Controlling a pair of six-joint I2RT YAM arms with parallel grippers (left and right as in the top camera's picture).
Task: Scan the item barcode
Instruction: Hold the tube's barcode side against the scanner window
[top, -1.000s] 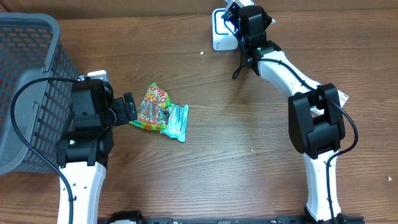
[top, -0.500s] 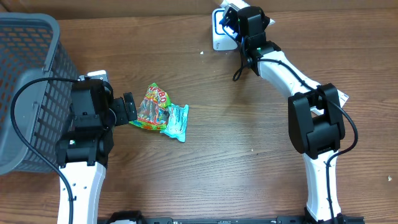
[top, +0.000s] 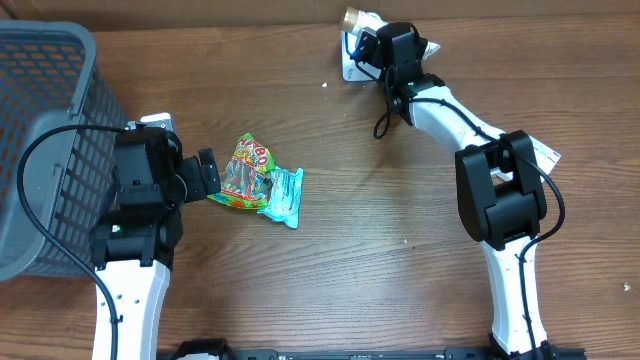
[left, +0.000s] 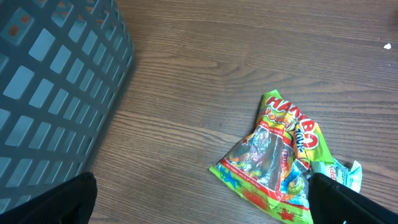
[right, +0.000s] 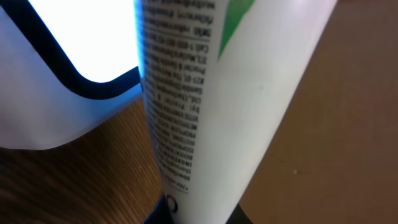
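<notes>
Right wrist: white tube, green patch, fine black print lines.

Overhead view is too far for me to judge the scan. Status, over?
Right gripper shut on white plastic tube with gold cap, held at lit window of white scanner. Left gripper open, empty. Nothing between.

Cropped top and bottom at the right wrist: tube, small print too blurred to read. Behind it, scanner cut by the left edge. Overhead, basket clipped at left.
</notes>
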